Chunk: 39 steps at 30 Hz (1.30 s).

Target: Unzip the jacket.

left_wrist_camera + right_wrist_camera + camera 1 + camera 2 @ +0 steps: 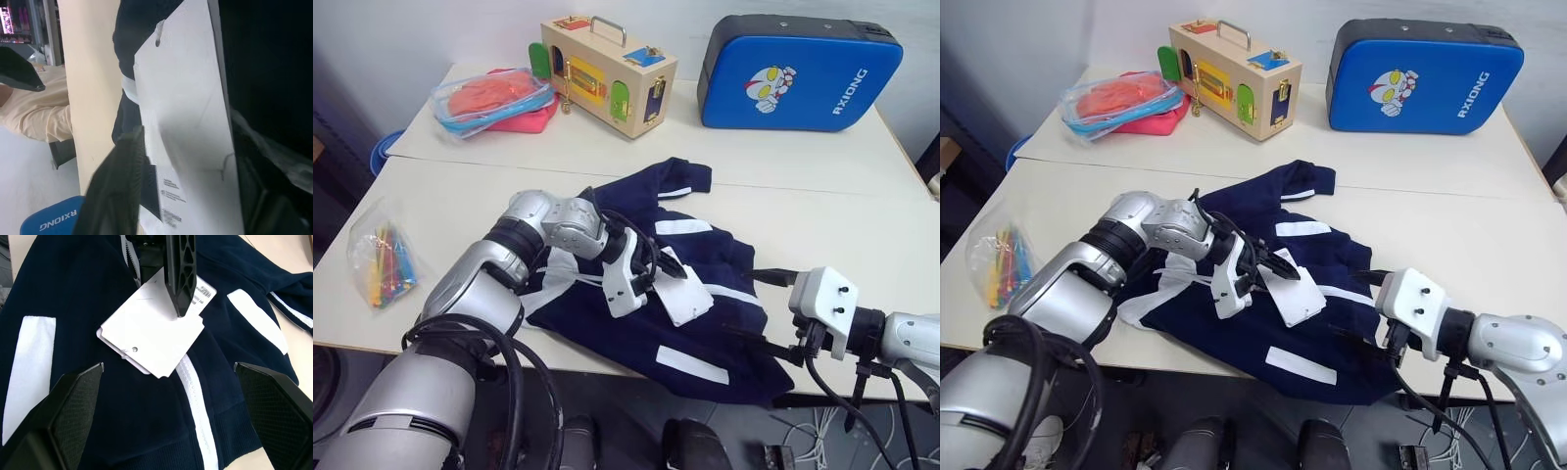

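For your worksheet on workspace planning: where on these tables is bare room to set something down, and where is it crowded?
Free: the near table between the crayon bag and the jacket, and the stretch right of the jacket. Crowded: the far table, with the food tub, wooden lock box and blue case.

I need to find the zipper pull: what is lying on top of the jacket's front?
White paper tags lie on the jacket, over the white zipper. The left gripper is over them; the pull is hidden.
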Available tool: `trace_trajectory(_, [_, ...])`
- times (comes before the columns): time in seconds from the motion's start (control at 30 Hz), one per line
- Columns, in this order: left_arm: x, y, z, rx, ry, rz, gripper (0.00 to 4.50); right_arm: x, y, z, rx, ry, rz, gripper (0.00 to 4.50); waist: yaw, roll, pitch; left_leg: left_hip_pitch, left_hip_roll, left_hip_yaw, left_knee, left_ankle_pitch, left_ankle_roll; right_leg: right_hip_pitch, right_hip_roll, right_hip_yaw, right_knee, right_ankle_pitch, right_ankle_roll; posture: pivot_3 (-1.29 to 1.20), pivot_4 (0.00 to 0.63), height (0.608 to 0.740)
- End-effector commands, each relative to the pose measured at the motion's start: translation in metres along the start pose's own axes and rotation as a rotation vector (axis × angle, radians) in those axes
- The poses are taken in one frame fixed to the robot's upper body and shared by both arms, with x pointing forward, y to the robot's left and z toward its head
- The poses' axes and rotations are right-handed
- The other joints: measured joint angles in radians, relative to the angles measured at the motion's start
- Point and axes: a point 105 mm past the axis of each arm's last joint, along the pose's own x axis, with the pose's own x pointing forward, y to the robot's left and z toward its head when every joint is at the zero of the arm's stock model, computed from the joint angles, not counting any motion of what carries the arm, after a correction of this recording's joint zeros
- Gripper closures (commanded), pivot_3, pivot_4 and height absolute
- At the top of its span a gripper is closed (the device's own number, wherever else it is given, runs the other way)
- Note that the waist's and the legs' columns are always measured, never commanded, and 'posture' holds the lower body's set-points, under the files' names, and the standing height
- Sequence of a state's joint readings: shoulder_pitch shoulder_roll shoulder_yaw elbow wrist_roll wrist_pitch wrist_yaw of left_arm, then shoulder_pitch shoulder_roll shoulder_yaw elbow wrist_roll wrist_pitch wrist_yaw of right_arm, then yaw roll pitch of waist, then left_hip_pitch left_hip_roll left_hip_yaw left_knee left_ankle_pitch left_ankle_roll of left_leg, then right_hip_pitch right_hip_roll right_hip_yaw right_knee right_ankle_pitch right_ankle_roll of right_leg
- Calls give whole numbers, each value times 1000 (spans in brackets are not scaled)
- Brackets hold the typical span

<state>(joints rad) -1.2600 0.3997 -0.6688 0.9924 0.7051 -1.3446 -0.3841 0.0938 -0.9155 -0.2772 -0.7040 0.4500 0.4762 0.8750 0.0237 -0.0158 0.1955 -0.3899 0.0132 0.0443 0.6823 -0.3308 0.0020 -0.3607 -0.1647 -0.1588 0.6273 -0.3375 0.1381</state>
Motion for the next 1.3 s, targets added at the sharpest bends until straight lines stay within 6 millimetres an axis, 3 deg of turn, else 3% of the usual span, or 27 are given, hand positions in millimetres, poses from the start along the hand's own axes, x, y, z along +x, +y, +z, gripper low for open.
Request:
trace_trajectory(0.03, [-19, 19, -2, -171, 35, 185, 863, 6, 5, 13, -38, -53, 21, 0, -3, 0, 0, 0, 0, 0, 0, 0, 0, 0, 0, 0, 0, 0, 0, 0, 150, 740])
trace_trajectory(0.17, [-55, 21, 16, -574, -26, 284, 712, 21, 13, 14, -86, -74, 41, 0, -26, 1, 0, 1, 1, -7, 0, 0, -1, 0, 0, 0, 1, 0, 0, 0, 150, 740])
trace_trajectory(0.37, [-112, -8, 56, -1272, -90, 224, 712, 42, 18, 14, -186, -99, 4, 0, -28, 1, 0, 3, 1, -9, 1, 0, -1, 1, 0, 3, 2, 0, 0, 0, 150, 740])
trace_trajectory(0.5, [-143, -20, 55, -1528, -21, 317, 712, 53, 26, 14, -193, -124, 3, 0, -18, 2, 0, 4, 1, -9, 1, 0, -1, 2, 0, 3, 2, 0, 0, 0, 150, 740])
trace_trajectory(0.63, [-155, -24, 56, -1582, 24, 352, 712, 56, 29, 12, -146, -141, 5, 0, -2, 2, 0, 3, 0, -8, 1, 0, 0, 2, 0, 4, 1, 0, 0, 0, 150, 740])
trace_trajectory(0.77, [-157, -34, 50, -1577, 99, 361, 712, 53, 18, 10, -32, -146, -33, 0, 0, 2, 0, 3, 0, -5, 1, 0, 0, 2, 0, 3, 1, 0, 0, 0, 150, 740])
trace_trajectory(0.97, [-157, -33, 37, -1570, 110, 402, 712, 48, 14, -5, -416, -85, -87, 0, 0, 2, 0, 3, 0, 0, 0, 0, 0, 1, 1, 3, 1, 0, 0, 0, 150, 740])
trace_trajectory(1.07, [-154, -31, 35, -1555, 103, 396, 712, 46, 4, -12, -504, -71, -147, 0, -1, 2, 0, 3, 0, 1, 0, 0, 0, 1, 0, 4, 1, 0, 0, 0, 150, 740])
trace_trajectory(1.3, [-149, -29, 29, -1528, 94, 380, 712, 48, 4, -22, -734, -80, -139, 0, -8, 2, 0, 3, 1, 2, 0, 0, -1, 1, 1, 4, 1, 0, 0, 0, 150, 740])
